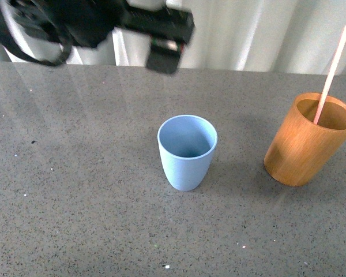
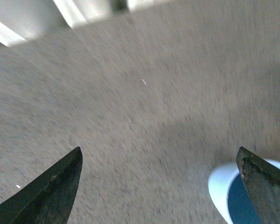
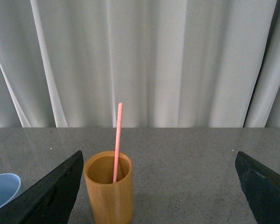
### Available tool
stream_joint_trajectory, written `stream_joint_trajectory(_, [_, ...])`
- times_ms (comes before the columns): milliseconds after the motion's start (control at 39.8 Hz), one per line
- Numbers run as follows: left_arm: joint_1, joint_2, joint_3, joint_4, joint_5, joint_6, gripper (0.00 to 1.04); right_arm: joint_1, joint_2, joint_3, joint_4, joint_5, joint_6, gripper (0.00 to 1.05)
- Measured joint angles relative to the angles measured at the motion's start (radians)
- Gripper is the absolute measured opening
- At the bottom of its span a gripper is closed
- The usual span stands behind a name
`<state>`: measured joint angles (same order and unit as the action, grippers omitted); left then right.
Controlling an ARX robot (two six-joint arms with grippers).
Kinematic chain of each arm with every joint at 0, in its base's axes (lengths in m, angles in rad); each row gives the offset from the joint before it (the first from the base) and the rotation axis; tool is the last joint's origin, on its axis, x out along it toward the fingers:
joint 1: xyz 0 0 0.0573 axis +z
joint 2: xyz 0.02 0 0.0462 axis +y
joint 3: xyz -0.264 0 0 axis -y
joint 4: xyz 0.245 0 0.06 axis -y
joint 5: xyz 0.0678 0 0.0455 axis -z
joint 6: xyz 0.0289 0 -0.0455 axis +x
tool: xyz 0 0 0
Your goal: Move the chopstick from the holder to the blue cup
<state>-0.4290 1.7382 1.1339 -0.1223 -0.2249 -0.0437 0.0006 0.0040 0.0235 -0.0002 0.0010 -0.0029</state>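
So the chopstick (image 1: 333,72) is sitting in the holder (image 1: 308,141), tilted, with its top end leaning off toward the right side and poking way above the rim. The holder is over by the right side of the grey speckled worktop (image 1: 75,173) in the front view. The blue cup (image 1: 187,151) stands upright roughly in the middle, well apart from the holder, with bare worktop between them and loads of open surface to the left and in front. The cup looks empty, as far as I can see into it. The far edge of the worktop runs straight along a white curtain (image 3: 154,60). The left arm (image 1: 104,23) hangs up high at the back left, above that far edge. The left claw (image 2: 159,151) is spread wide with nothing between its fingers. Its wrist view is smeared, but the cup's rim shows just beside one finger (image 2: 266,186). The right claw (image 3: 158,156) is also spread wide and empty. It faces the holder and chopstick head-on, with clear air around the stick.
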Motion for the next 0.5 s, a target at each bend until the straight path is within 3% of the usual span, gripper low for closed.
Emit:
stream_joint_trajectory(151, [0.083, -0.248, -0.256, 0.401, -0.092, -0.026, 0.98, 0.000, 0.000, 0.000, 0.000, 0.000, 0.000, 0.95])
stream_joint_trajectory(452, [0.092, -0.262, -0.315, 0.460, -0.091, -0.032, 0.98, 0.000, 0.000, 0.000, 0.000, 0.001, 0.000, 0.95])
stream_joint_trajectory(503, [0.094, -0.259, -0.357, 0.582, -0.089, -0.008, 0.91, 0.000, 0.000, 0.000, 0.000, 0.001, 0.000, 0.95])
